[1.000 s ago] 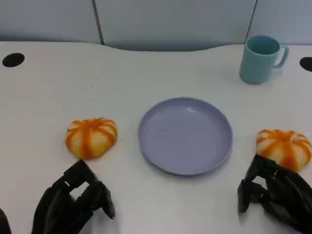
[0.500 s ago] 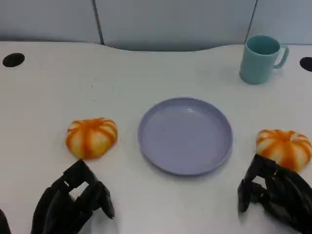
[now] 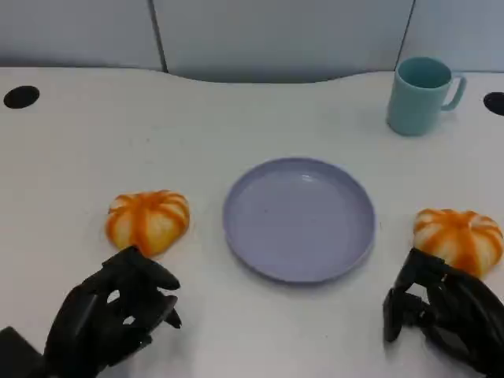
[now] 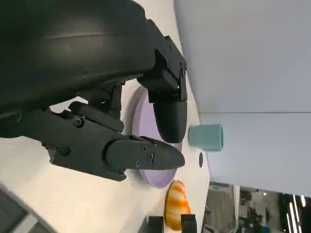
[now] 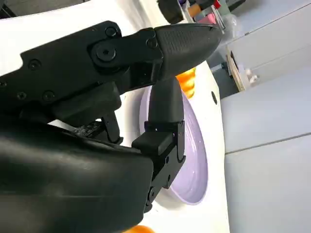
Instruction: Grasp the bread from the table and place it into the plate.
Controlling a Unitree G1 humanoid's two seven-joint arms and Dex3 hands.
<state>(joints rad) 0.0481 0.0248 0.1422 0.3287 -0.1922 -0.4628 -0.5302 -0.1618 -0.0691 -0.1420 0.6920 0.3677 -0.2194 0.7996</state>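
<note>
Two orange-and-white striped breads lie on the white table: one [image 3: 148, 222] left of the empty lilac plate [image 3: 236, 236], the other [image 3: 459, 236] to its right. My left hand [image 3: 110, 319] hovers just short of the left bread, fingers apart and holding nothing. Close in front of the right bread, my right hand [image 3: 441, 311] is also empty with its fingers apart. In the left wrist view, past the left hand [image 4: 121, 126], are the plate [image 4: 156, 178] and the right bread [image 4: 177, 211]. The right wrist view shows the right hand [image 5: 121, 87], the plate [image 5: 192, 165] and the left bread [image 5: 188, 80].
A teal cup [image 3: 421, 94] stands at the back right, also in the left wrist view [image 4: 206, 137]. Black round holes sit in the table at the far left [image 3: 21, 96] and far right [image 3: 494, 102]. A grey wall panel runs behind the table.
My left hand has turned and shifted a little up towards the left bread, its fingers now pointing right. The right hand, breads and plate have stayed put.
</note>
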